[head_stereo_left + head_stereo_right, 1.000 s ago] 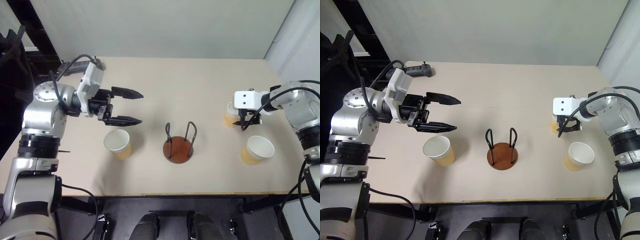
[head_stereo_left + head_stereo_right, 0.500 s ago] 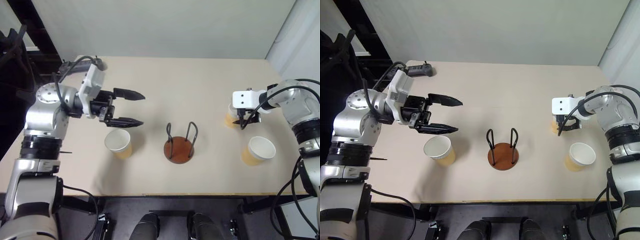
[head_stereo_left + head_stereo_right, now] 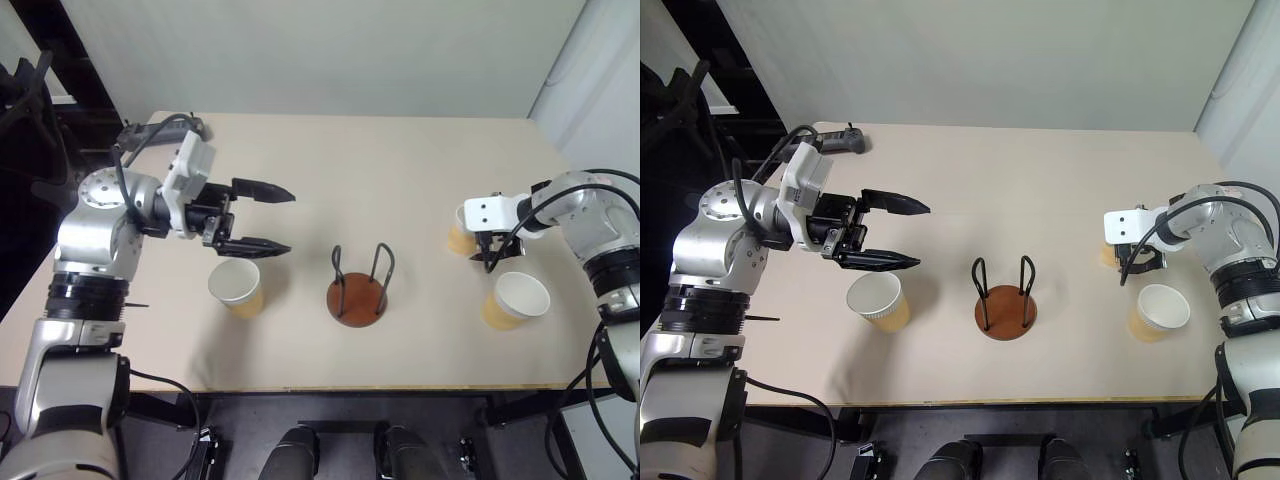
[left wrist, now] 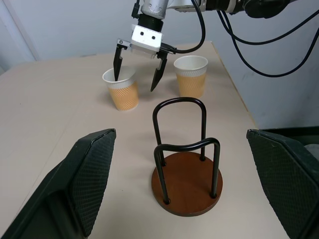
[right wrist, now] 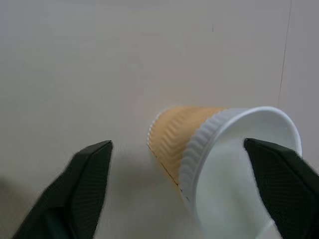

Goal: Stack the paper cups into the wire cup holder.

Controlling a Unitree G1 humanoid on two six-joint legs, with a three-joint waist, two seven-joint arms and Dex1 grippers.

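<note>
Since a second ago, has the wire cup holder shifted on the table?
No. The wire cup holder stands equally far from the table's near edge and from the cup on its left.

Pale table against a plain wall.
I see a light beige tabletop (image 3: 330,170) backed by a blank whitish wall (image 3: 320,50), dark floor (image 3: 340,430) below its near edge, and black framework (image 3: 40,90) at the far left.

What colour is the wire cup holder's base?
Reddish-brown on the wire cup holder, clearest in the left wrist view.
</note>
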